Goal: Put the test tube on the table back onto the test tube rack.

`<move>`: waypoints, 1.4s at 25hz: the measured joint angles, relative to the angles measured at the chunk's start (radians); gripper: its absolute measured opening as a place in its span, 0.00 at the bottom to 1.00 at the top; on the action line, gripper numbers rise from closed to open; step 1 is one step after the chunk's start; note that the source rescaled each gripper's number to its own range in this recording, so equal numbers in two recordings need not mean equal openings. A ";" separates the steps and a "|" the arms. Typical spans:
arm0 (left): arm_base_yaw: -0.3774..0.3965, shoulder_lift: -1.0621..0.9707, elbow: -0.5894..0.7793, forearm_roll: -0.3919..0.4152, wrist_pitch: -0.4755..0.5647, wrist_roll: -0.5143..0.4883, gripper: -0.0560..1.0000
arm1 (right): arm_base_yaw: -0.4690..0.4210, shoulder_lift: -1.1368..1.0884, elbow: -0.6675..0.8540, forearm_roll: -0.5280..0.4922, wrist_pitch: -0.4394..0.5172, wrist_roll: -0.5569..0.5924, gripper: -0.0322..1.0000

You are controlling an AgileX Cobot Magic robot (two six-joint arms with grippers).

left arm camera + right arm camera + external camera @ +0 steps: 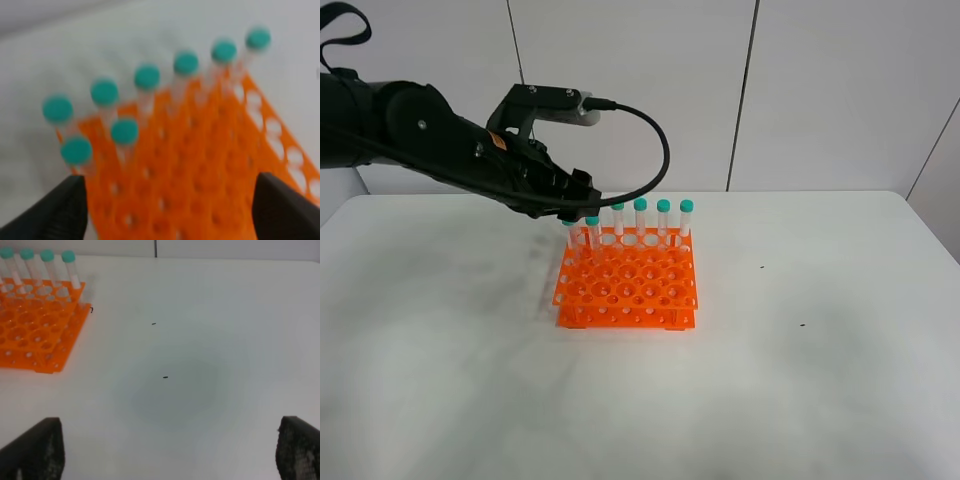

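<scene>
The orange test tube rack [627, 290] stands mid-table and fills the left wrist view [200, 165]. Several teal-capped test tubes [663, 220] stand upright in it: a full back row [186, 63] and two more in the row in front, near the left corner [124, 131] [76, 150]. No tube lies on the table [820, 380] in any view. My left gripper [572, 208] hovers just above the rack's back-left corner, open and empty [170, 190]. My right gripper [172, 440] is open and empty over bare table, right of the rack [35, 330]. It does not show in the exterior high view.
The left arm and its black cable [655, 150] reach in from the left above the rack. Two tiny dark specks [763, 267] [802, 324] mark the table right of the rack. A white panelled wall stands behind the table.
</scene>
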 joint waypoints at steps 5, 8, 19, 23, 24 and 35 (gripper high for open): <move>0.039 0.095 -0.218 0.000 0.303 0.000 1.00 | 0.000 0.000 0.000 0.000 0.000 0.000 0.92; 0.095 0.183 -0.342 0.001 0.502 -0.002 1.00 | 0.000 0.000 0.000 0.000 0.000 0.000 0.92; 0.383 0.263 -0.443 0.094 0.791 -0.083 1.00 | 0.000 0.000 0.000 0.000 0.000 0.000 0.92; 0.442 0.263 -0.443 0.092 0.870 -0.095 1.00 | 0.000 0.000 0.000 0.000 0.000 0.000 0.92; 0.445 0.263 -0.443 0.094 0.874 -0.096 1.00 | 0.000 0.000 0.000 0.000 0.000 0.000 0.92; 0.445 0.094 -0.262 0.091 0.874 -0.100 1.00 | 0.000 0.000 0.000 0.000 0.000 0.000 0.92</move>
